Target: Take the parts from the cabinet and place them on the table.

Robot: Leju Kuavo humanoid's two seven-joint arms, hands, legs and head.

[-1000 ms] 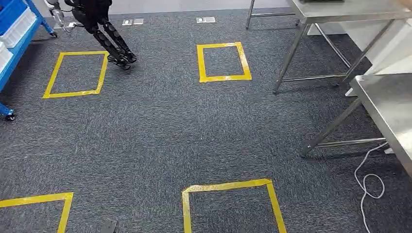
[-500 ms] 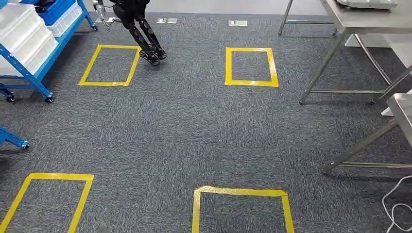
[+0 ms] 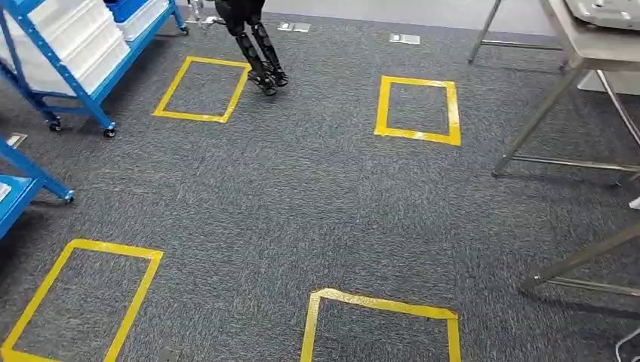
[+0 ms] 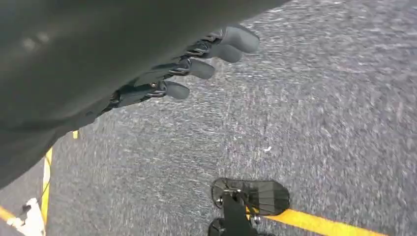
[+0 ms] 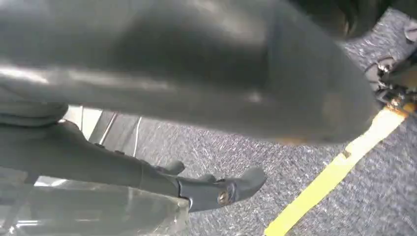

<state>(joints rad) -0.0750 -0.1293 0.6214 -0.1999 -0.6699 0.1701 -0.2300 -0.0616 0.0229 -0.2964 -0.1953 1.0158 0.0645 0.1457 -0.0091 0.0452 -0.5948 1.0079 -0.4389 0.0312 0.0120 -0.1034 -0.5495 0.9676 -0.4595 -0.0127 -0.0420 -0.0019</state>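
A blue wheeled cabinet (image 3: 99, 84) stands at the far left of the head view, with white bins (image 3: 75, 38) and a blue bin (image 3: 125, 7) on its shelves; no loose parts can be made out. The corner of a steel table (image 3: 585, 45) is at the far right. My left hand (image 4: 187, 69) hangs over the grey carpet, fingers loosely apart and holding nothing. My right hand (image 5: 196, 189) also hangs low, thumb out, with nothing between its fingers; a shiny pale surface (image 5: 98, 211) lies close beside it.
A second blue rack (image 3: 23, 188) juts in at the left edge. The black legs of another robot (image 3: 260, 53) stand by the far yellow square (image 3: 200, 88). More taped squares (image 3: 417, 109) mark the carpet. A second table's leg (image 3: 581, 260) slants at the right.
The whole head picture has slid to the right: the camera has turned left. The blue cabinet has come further into view and the steel tables have moved towards the right edge.
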